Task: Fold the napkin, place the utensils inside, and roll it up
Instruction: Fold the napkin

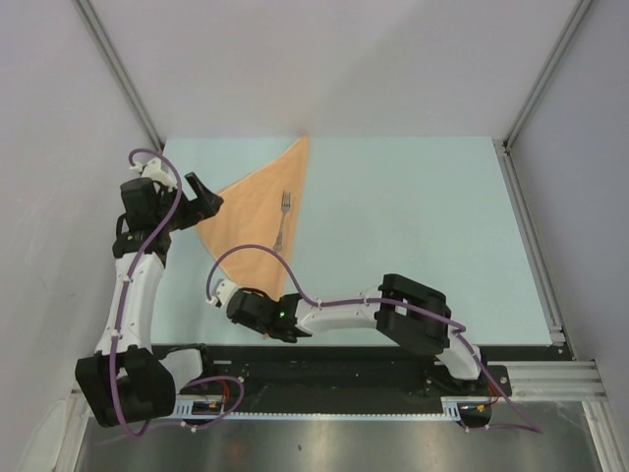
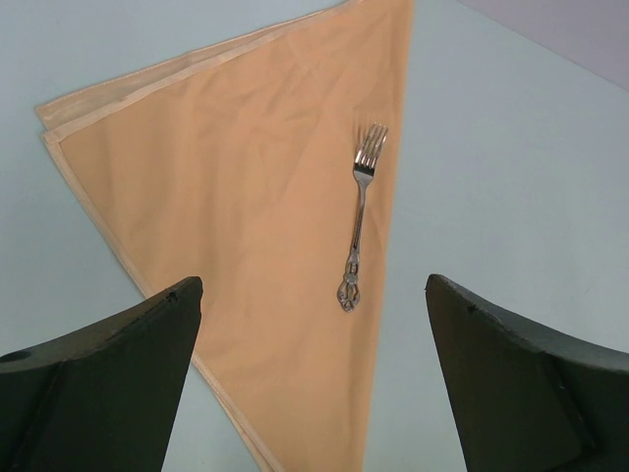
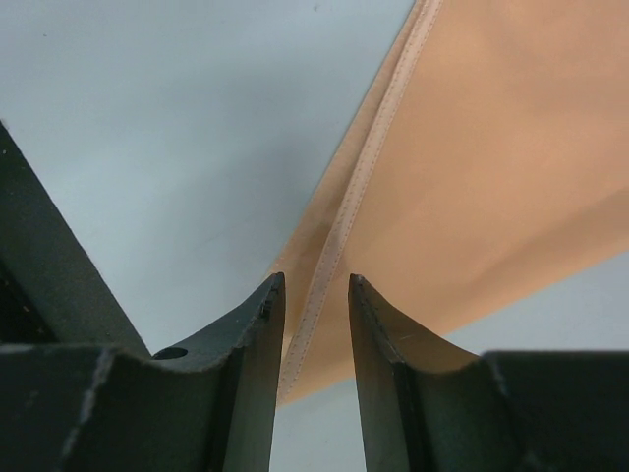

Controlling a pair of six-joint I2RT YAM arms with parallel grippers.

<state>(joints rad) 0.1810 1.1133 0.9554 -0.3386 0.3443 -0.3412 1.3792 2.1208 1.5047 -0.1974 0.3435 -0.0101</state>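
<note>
Black fingers (image 3: 251, 374) of the right gripper (image 3: 314, 295) stand closest to the arm bases, over the near part of the pale blue-green table (image 1: 413, 226). They are narrowed to a slim gap, and the wrist view shows the stitched hem of the napkin (image 1: 251, 231) running up between them. They straddle that edge just by the cloth's 6 o'clock corner. A sliver of space shows on either side of the hem, so the jaws look only partly closed and not clamped on the fabric. The napkin, peach-tan orange, lies flat on the table as a triangle. One point is at 6 o'clock by the right gripper, one at 9 o'clock, and one at 12 o'clock at the table's far edge. Its straight folded side runs from 12 down to 6. At the 9 o'clock point the left wrist view shows two hemmed layers, slightly offset. A silver fork (image 1: 283, 218) rests on the cloth just inside the folded side, about midway along it. Its tines point toward 12 o'clock and its ornate handle end toward 6. Farther out, the left gripper (image 1: 203, 194) hangs just beside the 9 o'clock corner, facing toward 3 o'clock across the cloth. Its two dark fingers are spread as wide as they go, with nothing between them.
</note>
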